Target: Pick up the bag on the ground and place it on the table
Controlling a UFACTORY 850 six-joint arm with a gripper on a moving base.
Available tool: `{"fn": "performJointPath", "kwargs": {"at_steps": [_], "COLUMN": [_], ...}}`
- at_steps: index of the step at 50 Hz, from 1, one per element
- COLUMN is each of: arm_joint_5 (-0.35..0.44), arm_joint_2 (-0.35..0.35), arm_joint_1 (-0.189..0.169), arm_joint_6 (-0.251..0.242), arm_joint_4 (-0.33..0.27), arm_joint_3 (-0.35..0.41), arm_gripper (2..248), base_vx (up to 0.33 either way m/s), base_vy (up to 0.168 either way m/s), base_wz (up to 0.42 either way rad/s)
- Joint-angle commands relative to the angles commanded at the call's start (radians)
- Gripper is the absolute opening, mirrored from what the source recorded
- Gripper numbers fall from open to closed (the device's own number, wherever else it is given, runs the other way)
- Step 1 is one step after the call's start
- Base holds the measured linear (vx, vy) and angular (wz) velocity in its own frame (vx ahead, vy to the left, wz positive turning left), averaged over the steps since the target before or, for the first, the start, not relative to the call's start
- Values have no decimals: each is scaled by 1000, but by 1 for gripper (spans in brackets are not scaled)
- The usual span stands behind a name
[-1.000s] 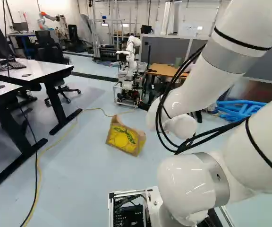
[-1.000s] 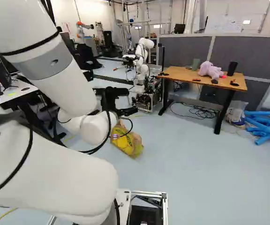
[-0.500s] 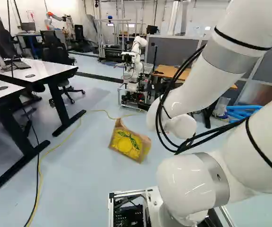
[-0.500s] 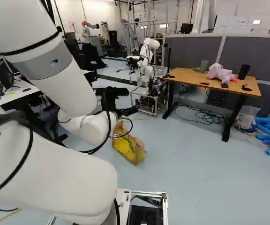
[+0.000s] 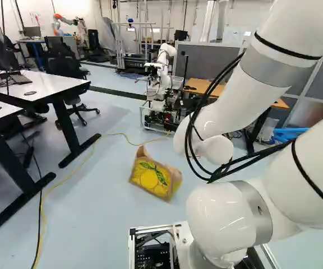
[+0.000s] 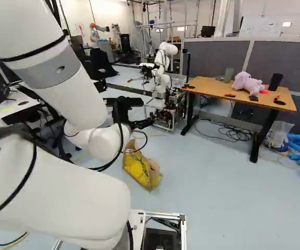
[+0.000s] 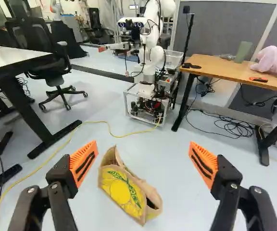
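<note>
Bag [image 5: 150,178] on floor [image 5: 111,218], centre of left base view, surface [image 6: 212,86] upper right of right base view, gripper [image 6: 138,124] released

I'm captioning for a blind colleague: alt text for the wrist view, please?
A brown and yellow bag sits on the floor, ahead of the open gripper. Beyond stand another robot and a wooden table holding a pink plush toy.
</note>
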Motion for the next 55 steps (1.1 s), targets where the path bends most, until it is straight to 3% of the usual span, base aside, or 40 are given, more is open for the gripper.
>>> {"fn": "performJointPath", "kwargs": {"at_steps": [21, 55], "arm_joint_5": [0, -35], "arm_joint_2": [-10, -84], "arm_joint_1": [0, 0], "arm_joint_6": [0, 0], "arm_joint_4": [0, -25], "arm_joint_3": [-9, -73], "arm_gripper": [247, 247], "base_vx": [117, 1], "base_vy": [0, 0], "base_wz": [-3, 0]}}
